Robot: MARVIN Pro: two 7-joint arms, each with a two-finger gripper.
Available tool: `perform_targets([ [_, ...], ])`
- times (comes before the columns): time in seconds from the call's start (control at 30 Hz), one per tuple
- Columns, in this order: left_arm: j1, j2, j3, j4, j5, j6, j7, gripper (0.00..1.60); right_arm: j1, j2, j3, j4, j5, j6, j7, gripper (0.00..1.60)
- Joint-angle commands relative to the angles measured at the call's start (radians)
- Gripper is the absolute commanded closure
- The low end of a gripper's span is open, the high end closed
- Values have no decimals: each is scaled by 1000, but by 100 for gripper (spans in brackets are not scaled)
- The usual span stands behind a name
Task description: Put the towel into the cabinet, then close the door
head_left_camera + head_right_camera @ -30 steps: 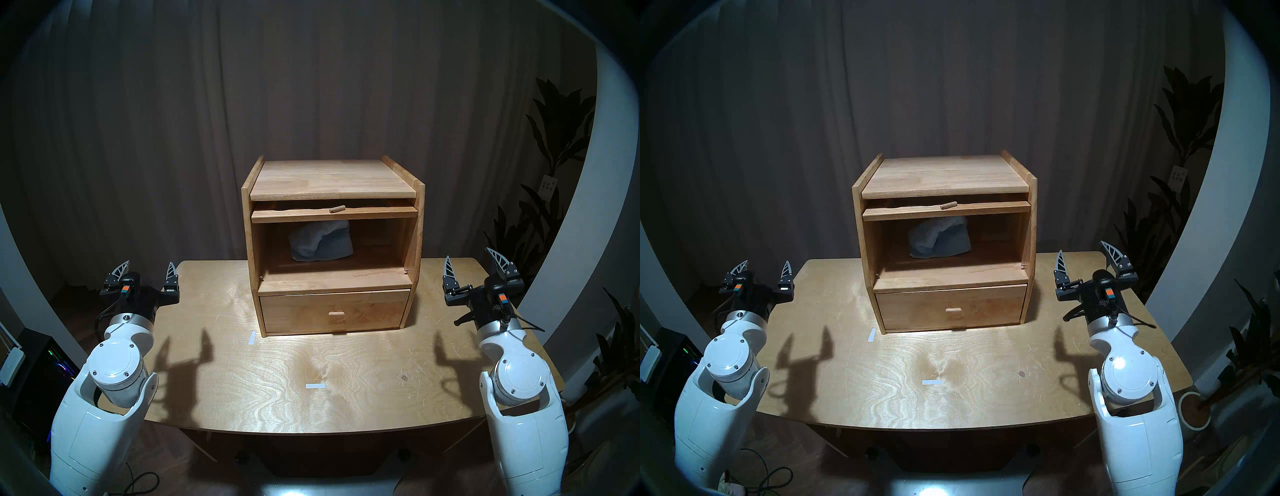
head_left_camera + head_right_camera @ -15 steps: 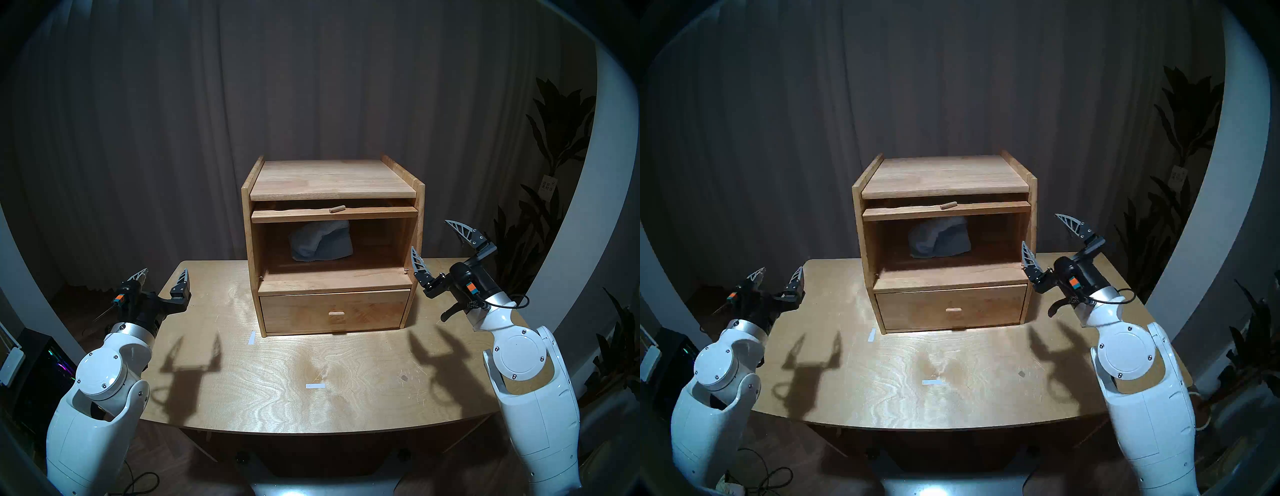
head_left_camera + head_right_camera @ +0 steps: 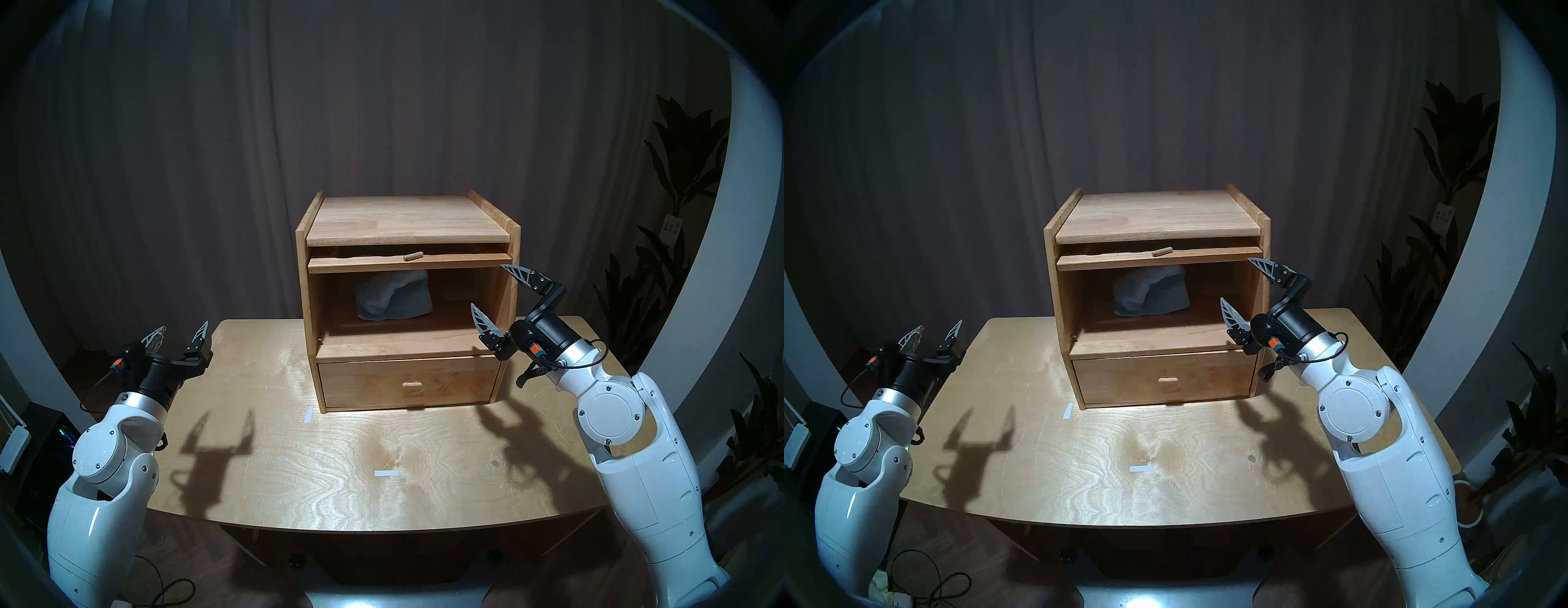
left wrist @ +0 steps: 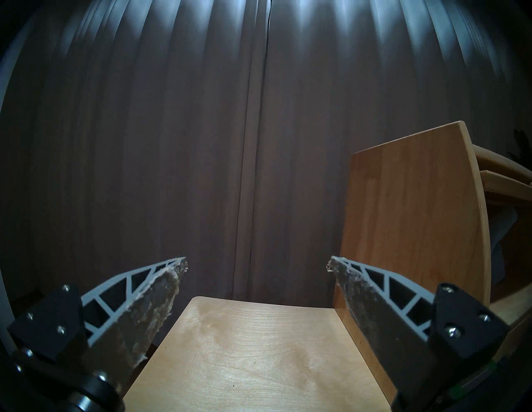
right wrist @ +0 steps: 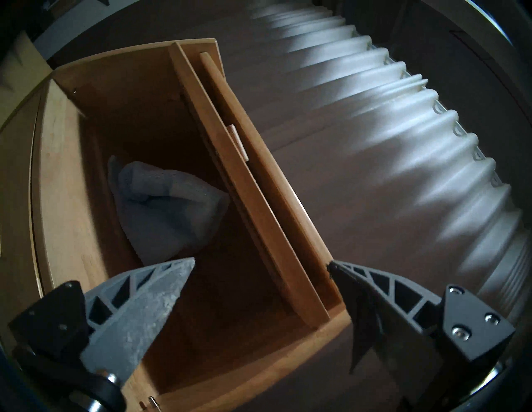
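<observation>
The light-blue towel (image 3: 394, 297) lies crumpled inside the upper compartment of the light-wood cabinet (image 3: 407, 216), left of centre; it also shows in the right wrist view (image 5: 167, 207). The door (image 3: 409, 263) is flipped up and lies flat under the top, its peg knob (image 3: 412, 256) lying crosswise on its upper side. My right gripper (image 3: 488, 286) is open and empty at the right front edge of the opening, tilted on its side; its lower finger is in front of the compartment floor. My left gripper (image 3: 185, 326) is open and empty over the table's far left corner, well left of the cabinet.
The cabinet stands at the back centre of a wooden table (image 3: 382, 446); its plain drawer (image 3: 409, 380) below is shut. Two white tape marks (image 3: 386, 472) are on the tabletop. A dark curtain hangs behind, and a plant (image 3: 679, 191) stands at the right.
My right gripper has swung left and up from the table's right edge to the cabinet's opening, turning on its side. My left gripper turned but hardly moved from its place. Towel and door have not moved.
</observation>
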Motion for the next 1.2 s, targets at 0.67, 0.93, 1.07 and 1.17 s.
perform_targets([
  [0.67,-9,22,-63,57,-150,-83,-260,0,81,2,66,1,-179,1,-60,0],
  [0.93,-11,22,-63,62,-156,-80,-269,0,19,-23,50,-52,-144,20,-48,0],
  [1.07,-11,23,-64,64,-161,-80,-276,0,-54,-27,61,-83,-148,40,-54,0],
  [1.17,-11,23,-65,66,-164,-82,-281,0,-102,-24,90,-107,-166,59,-73,0],
])
